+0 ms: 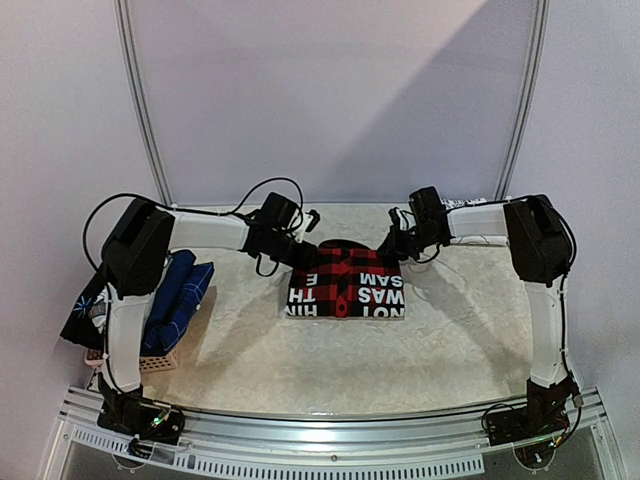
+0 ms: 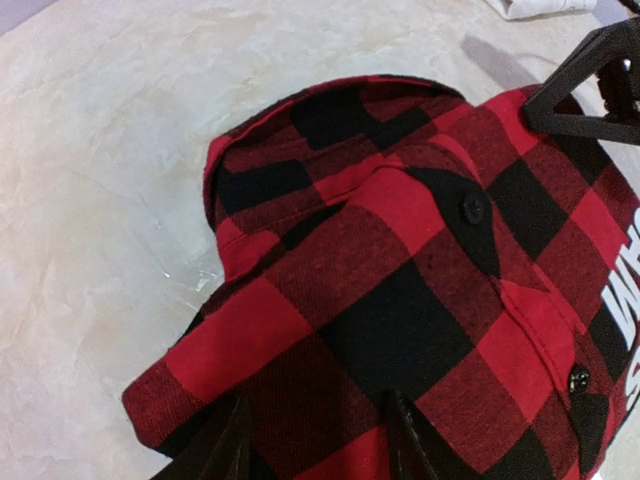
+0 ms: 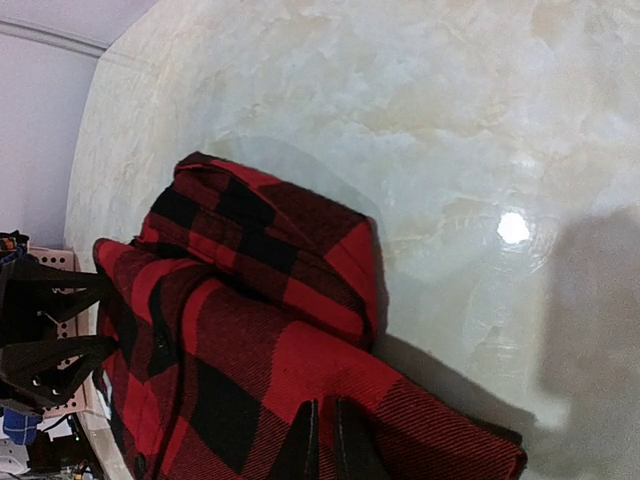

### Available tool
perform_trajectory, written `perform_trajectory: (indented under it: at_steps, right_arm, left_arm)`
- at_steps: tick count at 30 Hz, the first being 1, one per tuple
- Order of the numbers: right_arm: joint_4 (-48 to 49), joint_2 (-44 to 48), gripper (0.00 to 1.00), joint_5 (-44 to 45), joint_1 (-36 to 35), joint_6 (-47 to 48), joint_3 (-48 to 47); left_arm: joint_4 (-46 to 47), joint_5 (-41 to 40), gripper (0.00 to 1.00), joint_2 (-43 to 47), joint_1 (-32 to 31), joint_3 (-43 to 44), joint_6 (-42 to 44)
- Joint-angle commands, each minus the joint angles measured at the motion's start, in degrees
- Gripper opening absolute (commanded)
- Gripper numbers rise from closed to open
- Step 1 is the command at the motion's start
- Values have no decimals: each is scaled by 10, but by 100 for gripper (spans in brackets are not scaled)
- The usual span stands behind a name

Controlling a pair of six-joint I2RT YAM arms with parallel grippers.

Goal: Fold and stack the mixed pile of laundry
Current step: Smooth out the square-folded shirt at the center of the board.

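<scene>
The red-black plaid shirt (image 1: pixel 345 280) lies folded mid-table, its white lettering toward the near side. It shows in the left wrist view (image 2: pixel 400 270) and the right wrist view (image 3: pixel 250 330). My left gripper (image 1: pixel 298 250) is at the shirt's far left corner. Its jaws (image 2: pixel 318 400) stand part open over the cloth. My right gripper (image 1: pixel 397 243) is at the far right corner, its fingers (image 3: pixel 325 405) pinched on a fold of the shirt. Blue plaid pieces (image 1: pixel 180 290) and a navy printed piece (image 1: pixel 85 310) lie in and beside the basket at the left.
The small pinkish woven basket (image 1: pixel 130 362) stands at the table's near left. A white piece with dark print (image 1: pixel 470 203) lies at the back right, behind the right arm. Marbled tabletop (image 1: pixel 450 340) surrounds the shirt.
</scene>
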State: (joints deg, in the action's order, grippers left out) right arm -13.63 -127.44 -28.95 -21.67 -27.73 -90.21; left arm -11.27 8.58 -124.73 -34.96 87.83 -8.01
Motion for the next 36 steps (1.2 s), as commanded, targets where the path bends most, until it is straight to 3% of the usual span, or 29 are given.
perform_trajectory:
  at_steps: [1, 16, 26, 36]
  right_arm:
    - [4, -23, 7, -7, 8, 7, -11]
    - [-30, -16, 7, 12, 11, 12, -37]
    - [-11, 80, 7, 15, -3, -3, 16]
    - [9, 169, 7, 23, -61, -13, 103]
  left_arm:
    - [3, 18, 47, -21, 18, 10, -7]
    - [19, 6, 46, 15, 22, -36, -15]
    - [13, 4, 46, 86, -12, -69, -5]
    - [-1, -4, 45, 118, -62, -91, 4]
